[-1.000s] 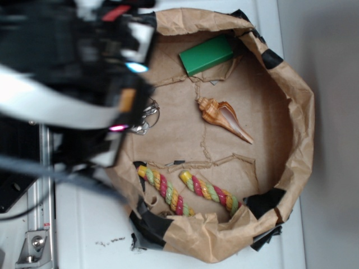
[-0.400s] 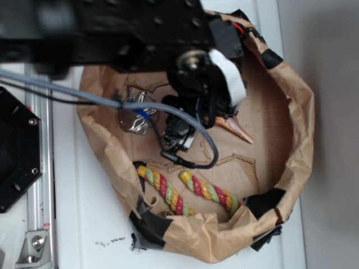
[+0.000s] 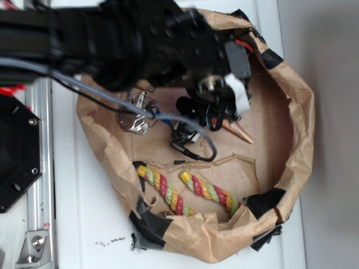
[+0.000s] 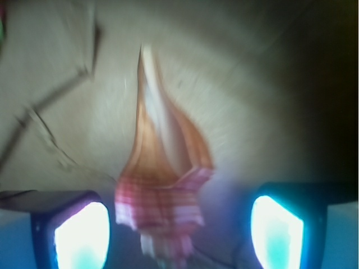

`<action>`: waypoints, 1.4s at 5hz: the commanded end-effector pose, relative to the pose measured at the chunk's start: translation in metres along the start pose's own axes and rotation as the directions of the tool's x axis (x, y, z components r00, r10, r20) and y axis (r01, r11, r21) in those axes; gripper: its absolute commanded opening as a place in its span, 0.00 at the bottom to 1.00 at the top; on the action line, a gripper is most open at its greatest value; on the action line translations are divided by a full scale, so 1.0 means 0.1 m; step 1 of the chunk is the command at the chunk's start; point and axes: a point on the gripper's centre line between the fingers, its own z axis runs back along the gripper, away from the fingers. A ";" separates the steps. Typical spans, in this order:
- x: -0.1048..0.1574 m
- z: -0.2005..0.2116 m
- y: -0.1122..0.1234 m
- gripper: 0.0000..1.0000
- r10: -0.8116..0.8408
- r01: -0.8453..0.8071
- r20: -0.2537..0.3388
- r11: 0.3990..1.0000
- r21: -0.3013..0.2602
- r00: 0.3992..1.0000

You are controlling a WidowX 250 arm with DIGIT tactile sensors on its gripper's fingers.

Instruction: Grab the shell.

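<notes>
The shell point(image 4: 165, 174) is an orange-tan spiral conch lying on the brown paper floor of the paper-lined basin point(image 3: 300, 112). In the wrist view its ridged spire end sits between my two glowing fingertips and its long tail points away. My gripper point(image 4: 179, 230) is open and straddles the spire, with a gap on each side. In the exterior view the black arm covers most of the shell; only its tapering tail point(image 3: 240, 133) pokes out to the right of my gripper point(image 3: 216, 115).
A bunch of keys point(image 3: 134, 115) lies at the basin's left side. Two multicoloured twisted pieces lie along the near side. Crumpled paper walls with black tape point(image 3: 263, 204) ring the basin. Black cables point(image 3: 193, 143) hang below the arm.
The arm has swung in from the left over the basin and come down over the shell, now covering the shell's body and the spot where a green block showed earlier.
</notes>
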 end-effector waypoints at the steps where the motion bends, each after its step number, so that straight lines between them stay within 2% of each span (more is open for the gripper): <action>1: 0.13 0.07 0.00 0.00 -0.001 0.001 0.027 1.000 0.026 1.000; 3: 0.15 0.11 0.03 0.00 0.013 -0.013 0.035 1.000 0.021 0.999; 4: 0.19 0.43 0.04 0.00 0.039 -0.040 0.075 0.999 0.014 0.996; 5: 0.25 0.94 0.01 0.00 0.262 -0.266 0.117 0.964 0.025 0.958; 6: 0.33 1.45 -0.10 0.00 0.482 -0.486 0.102 0.874 0.014 0.870; 7: 0.35 1.71 -0.14 0.00 0.556 -0.559 0.070 0.829 0.029 0.828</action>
